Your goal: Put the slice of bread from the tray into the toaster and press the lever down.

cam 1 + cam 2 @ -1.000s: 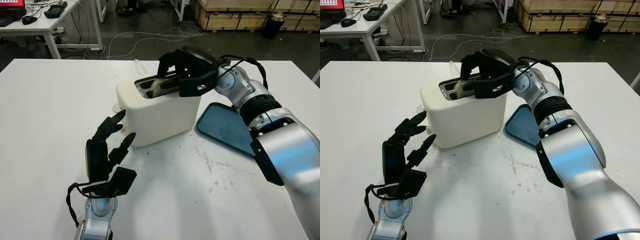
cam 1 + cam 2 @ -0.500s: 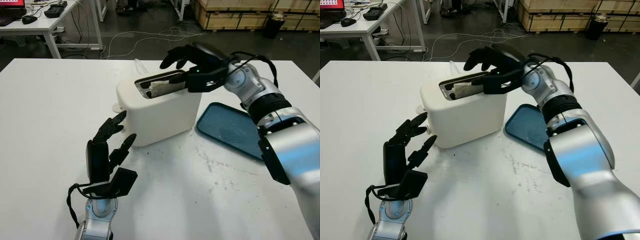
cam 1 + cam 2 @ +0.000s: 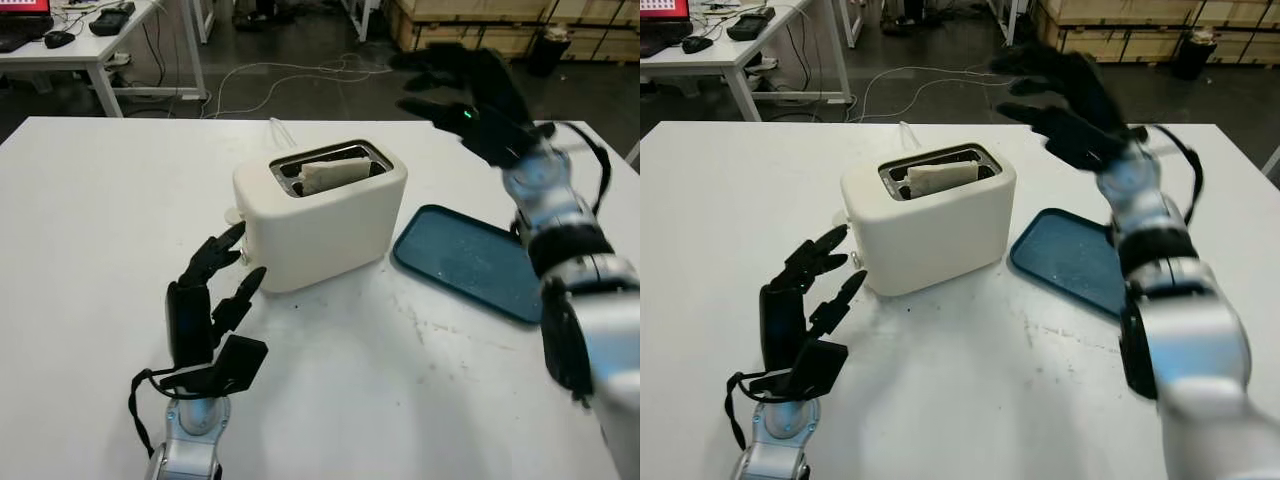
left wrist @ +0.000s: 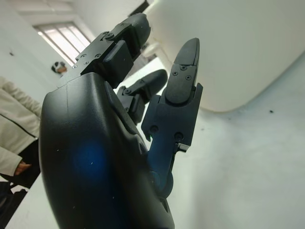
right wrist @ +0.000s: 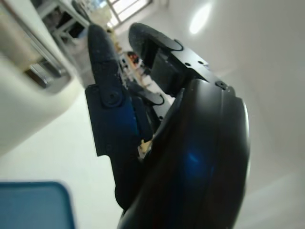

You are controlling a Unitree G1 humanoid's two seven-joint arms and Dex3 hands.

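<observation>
Closest to the robot, the left hand (image 3: 205, 300) is up off the white table (image 3: 90, 230) near its front edge, holding nothing, fingers loosely extended toward the toaster's near left corner. My guess is it's parked there because that end has the small knob that could be the lever, so it's the handy one for the press.

Next back, the toaster (image 3: 320, 215) sits around the middle of the table with the slice of bread (image 3: 330, 174) already down in its slot, the top edge poking up a bit. The lever doesn't look pressed yet, though I can't really make it out.

Just right of the toaster is the blue tray (image 3: 470, 262), lying flat with nothing on it, which fits the bread having left it.

Furthest back, the right hand (image 3: 470, 95) is high in the air above the table's far right area, empty and spread wide.

Compared with half a second ago, that hand was hovering right over the slot; now it has swung up and away to the right. Left hand and toaster haven't budged.
</observation>
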